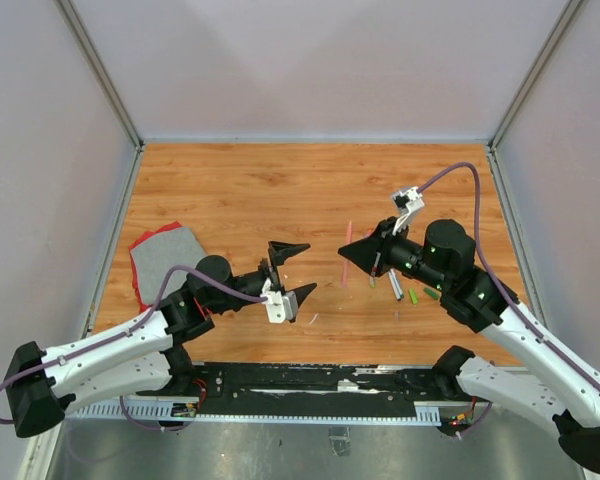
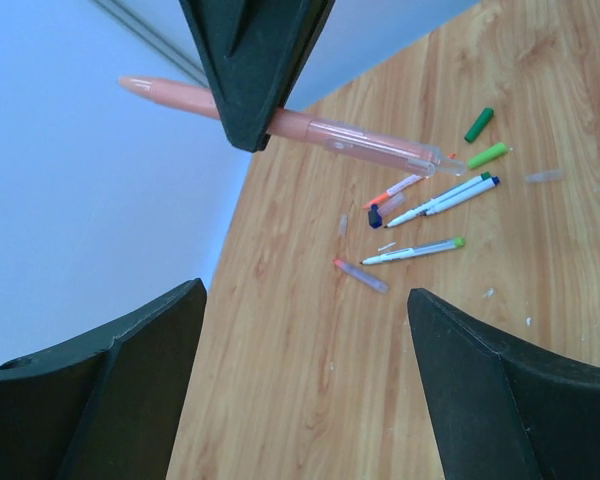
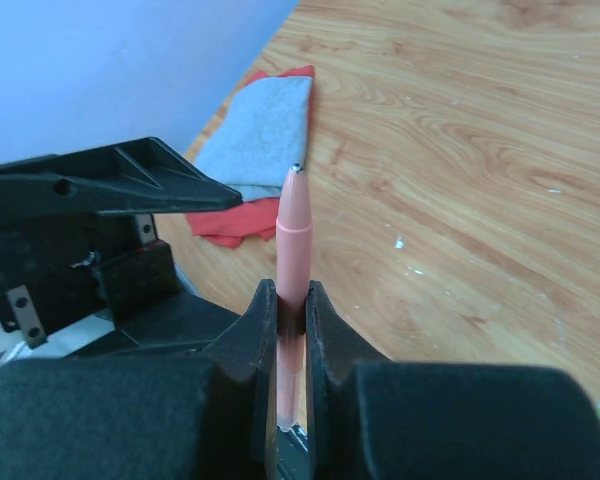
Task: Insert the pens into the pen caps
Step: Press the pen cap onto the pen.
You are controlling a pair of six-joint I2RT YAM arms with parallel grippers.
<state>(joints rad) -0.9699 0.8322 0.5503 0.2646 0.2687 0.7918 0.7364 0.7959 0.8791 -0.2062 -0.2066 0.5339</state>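
Pink pen (image 2: 365, 145) aloft; other pens (image 2: 442, 200), caps (image 2: 479, 124) scattered.

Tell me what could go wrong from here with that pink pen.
The right tool pinches the pink pen on a narrow strip of barrel, so it could pivot or slip. The left tool stands open and empty, with the green caps lying on the table; closing in now risks a tool-on-tool bump, no capping.

A grey cloth (image 1: 168, 255) over a red cloth (image 1: 137, 274) is laid on the wooden table (image 1: 280, 190), left side; pens (image 2: 443, 199) and green caps (image 2: 479, 125) are scattered on the right.
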